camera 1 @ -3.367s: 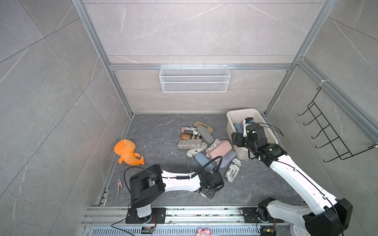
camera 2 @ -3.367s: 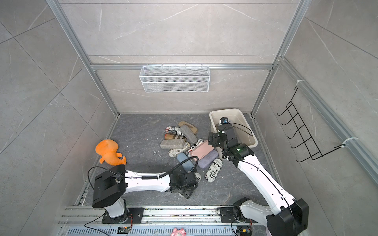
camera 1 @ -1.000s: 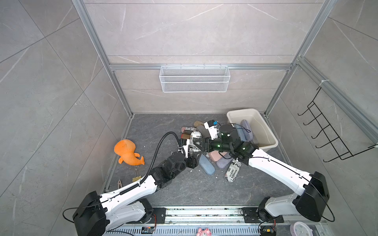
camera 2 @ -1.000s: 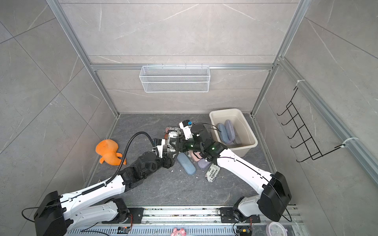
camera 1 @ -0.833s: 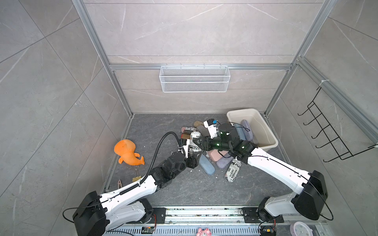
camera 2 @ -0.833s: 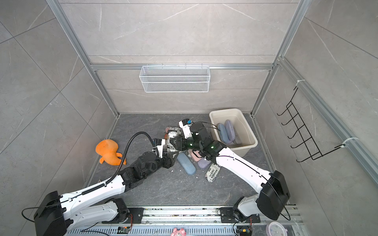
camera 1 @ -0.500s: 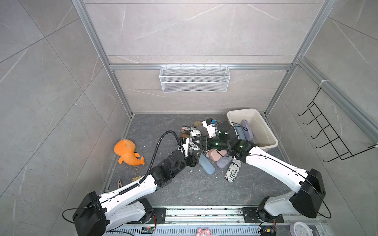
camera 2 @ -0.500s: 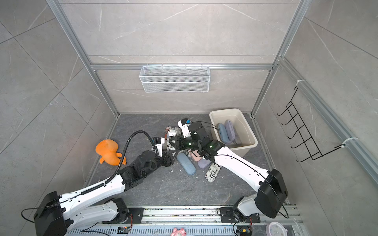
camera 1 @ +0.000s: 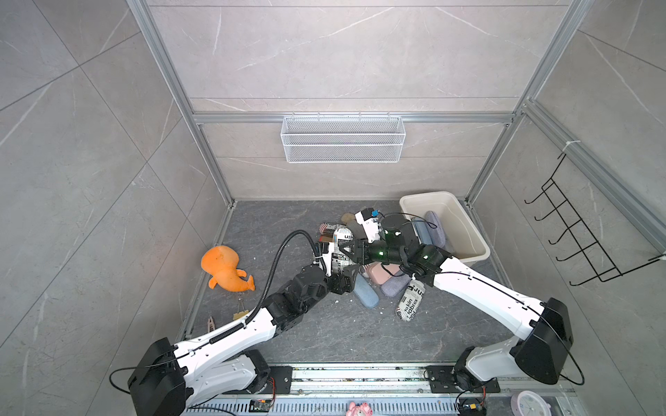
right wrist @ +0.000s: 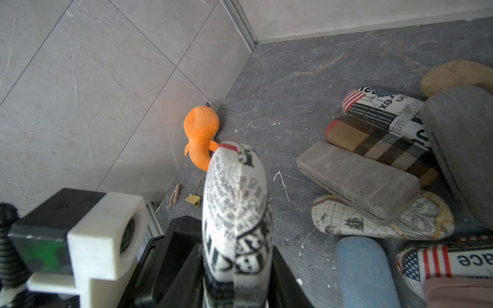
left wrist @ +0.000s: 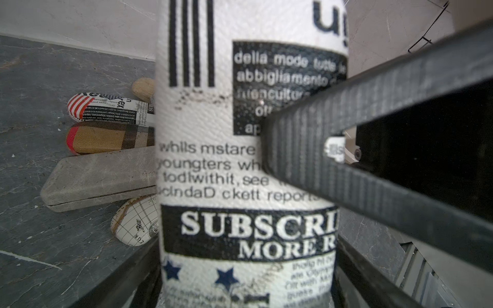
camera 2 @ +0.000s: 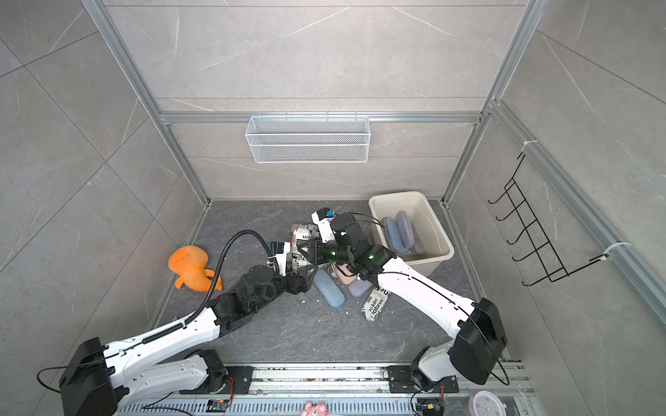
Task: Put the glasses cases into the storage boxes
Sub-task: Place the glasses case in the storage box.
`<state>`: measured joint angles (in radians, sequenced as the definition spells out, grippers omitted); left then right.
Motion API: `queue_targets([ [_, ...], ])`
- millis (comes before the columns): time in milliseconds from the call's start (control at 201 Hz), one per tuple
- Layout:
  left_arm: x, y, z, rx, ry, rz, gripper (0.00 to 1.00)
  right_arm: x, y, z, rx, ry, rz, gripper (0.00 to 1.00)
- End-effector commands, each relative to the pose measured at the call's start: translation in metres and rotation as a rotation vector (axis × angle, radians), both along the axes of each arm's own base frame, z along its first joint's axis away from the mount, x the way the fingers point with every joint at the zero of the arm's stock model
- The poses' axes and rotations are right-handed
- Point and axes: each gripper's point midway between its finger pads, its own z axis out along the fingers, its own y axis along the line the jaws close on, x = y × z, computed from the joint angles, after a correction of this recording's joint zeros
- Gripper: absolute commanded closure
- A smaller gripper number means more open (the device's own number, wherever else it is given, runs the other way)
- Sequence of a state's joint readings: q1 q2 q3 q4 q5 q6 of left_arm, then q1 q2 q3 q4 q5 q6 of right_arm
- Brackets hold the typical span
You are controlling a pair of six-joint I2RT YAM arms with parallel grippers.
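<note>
Top views: three cases (camera 2: 400, 230) in tub (camera 2: 438, 230); one toy (camera 1: 225, 268).

Both arms reach inward and meet mid-floor. The left gripper (camera 1: 346, 274) stands spread wide. The right gripper (camera 1: 350, 251) is clamped narrow.

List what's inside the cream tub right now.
In both top views the cream tub holds a blue case and a lilac case side by side, and a grey case partly hidden beside them. Its near inner wall hides part of the floor.
</note>
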<state>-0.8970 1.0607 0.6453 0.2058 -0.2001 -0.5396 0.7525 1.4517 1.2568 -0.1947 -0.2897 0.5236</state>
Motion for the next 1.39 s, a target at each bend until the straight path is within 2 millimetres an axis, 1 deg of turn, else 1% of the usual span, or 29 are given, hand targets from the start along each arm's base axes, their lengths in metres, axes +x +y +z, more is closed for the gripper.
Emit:
queue_targets([
  [0,0.0,0.006,0.029,-0.065,-0.052,0.018,0.06,0.007,0.003,0.019,-0.001,-0.058,-0.008,0.66],
  [135,-0.005,0.017,0.023,-0.061,-0.033,0.038,0.05,0.018,0.002,0.022,-0.039,-0.085,-0.033,0.65],
  [239,-0.012,0.028,0.015,-0.047,-0.011,0.054,0.06,0.031,-0.004,0.027,-0.104,-0.132,-0.07,0.65],
  [314,-0.015,0.04,0.008,-0.034,0.004,0.087,0.06,0.046,-0.015,0.029,-0.159,-0.152,-0.117,0.65],
  [399,-0.02,0.055,0.002,-0.018,0.017,0.126,0.06,0.063,-0.035,0.038,-0.215,-0.19,-0.172,0.65],
  [469,-0.024,0.065,0.0,-0.019,0.017,0.141,0.06,0.079,-0.058,0.045,-0.251,-0.209,-0.234,0.66],
  [523,-0.027,0.072,-0.001,-0.02,0.017,0.155,0.06,0.093,-0.082,0.052,-0.281,-0.223,-0.293,0.65],
  [643,-0.032,0.082,-0.003,-0.027,0.012,0.173,0.06,0.12,-0.147,0.061,-0.428,-0.275,-0.46,0.65],
  [688,-0.033,0.084,-0.004,-0.025,0.012,0.175,0.06,0.129,-0.176,0.061,-0.501,-0.29,-0.539,0.65],
  [788,-0.034,0.086,-0.006,-0.021,0.015,0.179,0.06,0.147,-0.23,0.058,-0.612,-0.292,-0.678,0.65],
  [892,-0.033,0.085,-0.008,-0.005,0.016,0.175,0.06,0.16,-0.272,0.055,-0.718,-0.28,-0.768,0.65],
  [942,-0.033,0.085,-0.009,-0.001,0.019,0.176,0.06,0.167,-0.291,0.05,-0.758,-0.271,-0.803,0.65],
  [1057,-0.032,0.081,-0.013,0.003,0.03,0.17,0.06,0.184,-0.331,0.029,-0.843,-0.219,-0.871,0.65],
  [1116,-0.03,0.08,-0.015,0.007,0.029,0.174,0.06,0.195,-0.344,0.014,-0.862,-0.183,-0.89,0.65],
  [1251,-0.025,0.076,-0.017,0.021,0.04,0.179,0.06,0.217,-0.343,-0.03,-0.921,-0.103,-0.816,0.64],
  [1316,-0.025,0.074,-0.019,0.028,0.052,0.176,0.06,0.223,-0.343,-0.051,-0.954,-0.057,-0.784,0.64],
  [1386,-0.025,0.073,-0.02,0.029,0.061,0.175,0.06,0.229,-0.339,-0.068,-0.958,-0.036,-0.756,0.64],
])
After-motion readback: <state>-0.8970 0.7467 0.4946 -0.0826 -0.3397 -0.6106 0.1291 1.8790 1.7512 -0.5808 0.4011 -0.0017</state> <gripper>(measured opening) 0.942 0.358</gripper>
